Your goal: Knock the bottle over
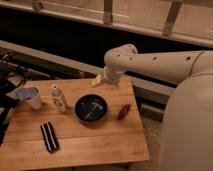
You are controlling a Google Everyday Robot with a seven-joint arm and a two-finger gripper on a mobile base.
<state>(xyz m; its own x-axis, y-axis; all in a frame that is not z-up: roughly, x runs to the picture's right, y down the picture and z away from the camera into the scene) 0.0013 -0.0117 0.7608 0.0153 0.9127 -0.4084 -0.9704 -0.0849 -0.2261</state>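
On the wooden bench (100, 145), toward its left side, the bottle (59, 98) stands upright: a slim, translucent whitish plastic bottle with a white cap and a pale label. Just to its left, apart from it, stands a white cup (31, 98) with bluish contents, about as tall as the bottle. To the bottle's right, near but not touching, sits a black bowl (77, 111) with pale streaks inside it; what they are cannot be made out. Further right, near the bench's right edge, lies a small reddish-brown oblong object (123, 112), tilted on a diagonal. In front of the bottle, toward the near left corner, lies a flat black item with pale stripes (49, 136). The white arm (160, 62) reaches in from the right, from the robot's bulky white body (187, 125), and bends down at a rounded joint. Its gripper (100, 80) hangs over the far edge of the bench, behind the bowl and well apart from the bottle, up and to the bottle's right. Whether the gripper is released or clenched cannot be told from this view.
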